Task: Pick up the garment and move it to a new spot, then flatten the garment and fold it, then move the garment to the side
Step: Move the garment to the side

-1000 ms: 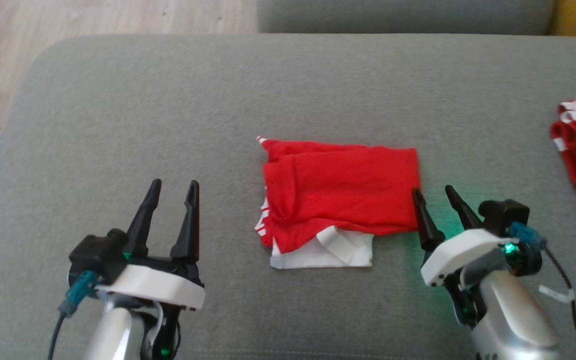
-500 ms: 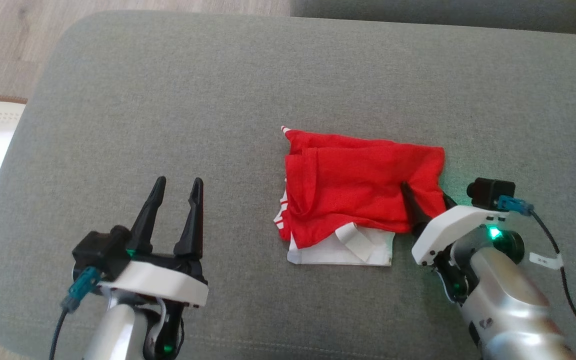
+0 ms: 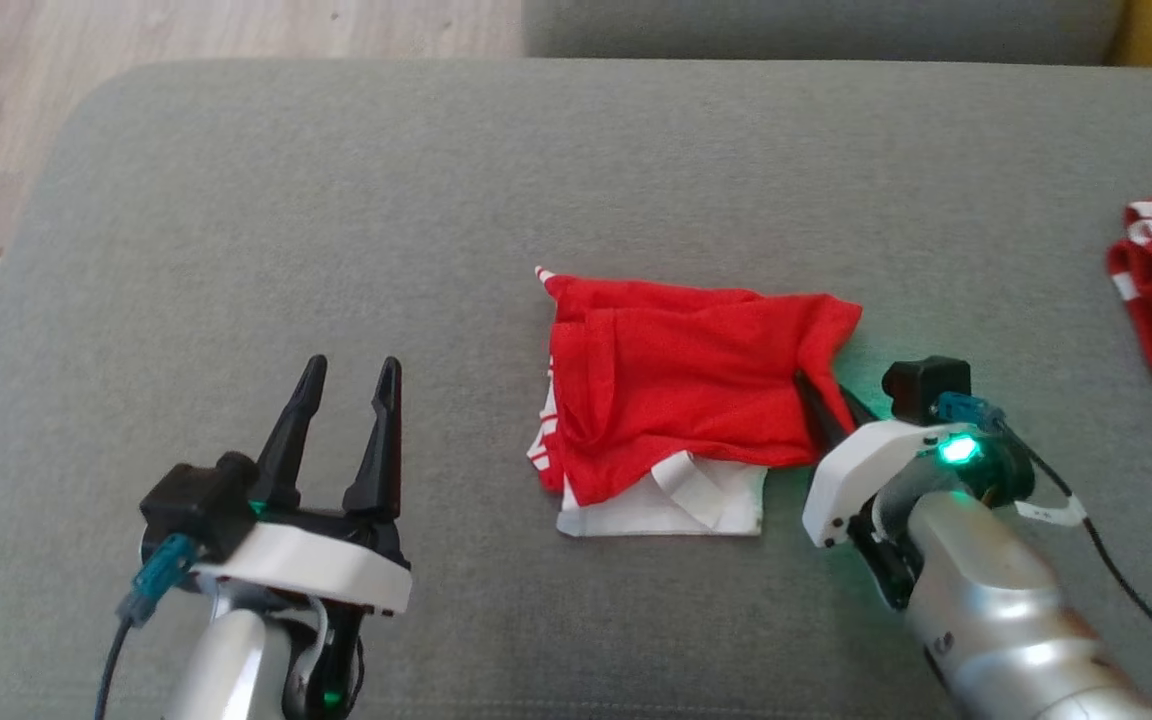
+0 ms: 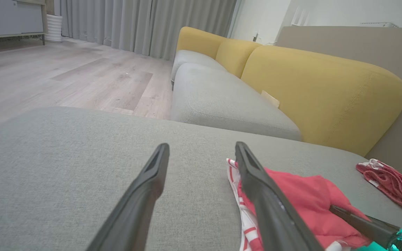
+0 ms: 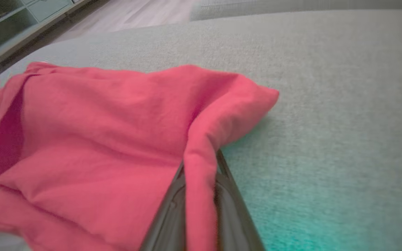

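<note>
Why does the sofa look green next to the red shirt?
Head view: the green light by the right gripper glows onto the grey cushion beside the red garment. Right wrist view: the same glow tints the cushion teal, and the picture is soft and blurry. Left wrist view: sharper, evenly lit.

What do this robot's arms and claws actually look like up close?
The left claw and right claw each have two long, black, tapering fingers on a white shell. Behind it is a shiny silver forearm. A small black block at each wrist carries a teal plug and thin black cable. A green light glows on the right wrist.
</note>
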